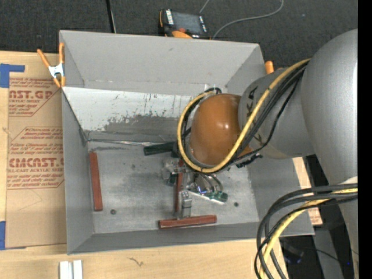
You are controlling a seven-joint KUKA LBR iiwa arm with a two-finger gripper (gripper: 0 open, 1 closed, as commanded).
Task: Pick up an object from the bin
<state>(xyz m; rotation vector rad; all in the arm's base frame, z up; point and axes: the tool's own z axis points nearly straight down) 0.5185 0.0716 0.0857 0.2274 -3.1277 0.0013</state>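
Though half hidden under an orange cover [214, 133] and looping yellow-and-black cables [185, 127], reaches in from the right and puts the gripper [187, 186] low inside the grey bin [116, 57], over the floor somewhat right of middle. Cannot tell whether clenched or released, nor whether grasping anything: too cluttered there. Hangs right over a small heap [200, 192] of silvery bits, with a little green piece [217, 197] at the heap's right edge. Comes close beside a short red-brown stick [178, 195] pointing towards the near wall; cannot tell if touching. Has, past the stick's near end, a red-brown bar [187, 220] lying along the near wall. Has a second red-brown bar [95, 181] well apart, along the left wall, and a dark green handle-like thing [158, 150] just left of the cover, near the foot of the back wall.
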